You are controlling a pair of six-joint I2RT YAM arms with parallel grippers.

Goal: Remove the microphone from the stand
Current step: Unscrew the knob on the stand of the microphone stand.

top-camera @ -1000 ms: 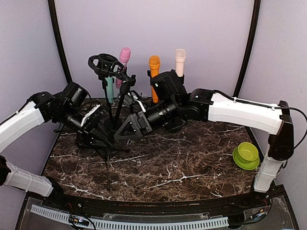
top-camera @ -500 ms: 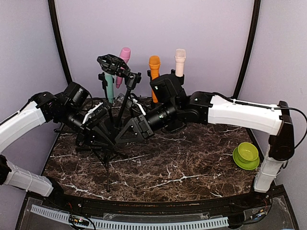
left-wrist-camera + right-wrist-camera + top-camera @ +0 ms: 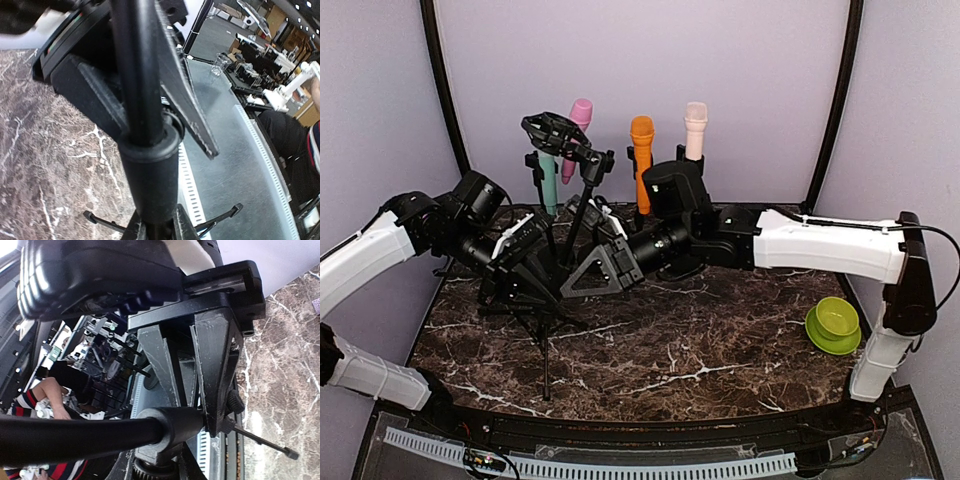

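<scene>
Microphone (image 3: pixel 555 130): black head at the top of the stand (image 3: pixel 582 200) is an empty clip; no mic seated in it. Stand leans above the worktop (image 3: pixel 700 340). Left claw (image 3: pixel 535 280) clenched on the pole. Right claw (image 3: pixel 582 278) sits at the pole's collar, grip unreadable.

Risk: pulling the head could lever the leaning stand into the 4 coloured mics (image 3: pixel 641 140) behind.

Green bowl (image 3: pixel 835 318), right: nothing visible inside.

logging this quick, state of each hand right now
Left hand: closed on the black tripod microphone stand.
Right hand: closed on the same stand.
</scene>
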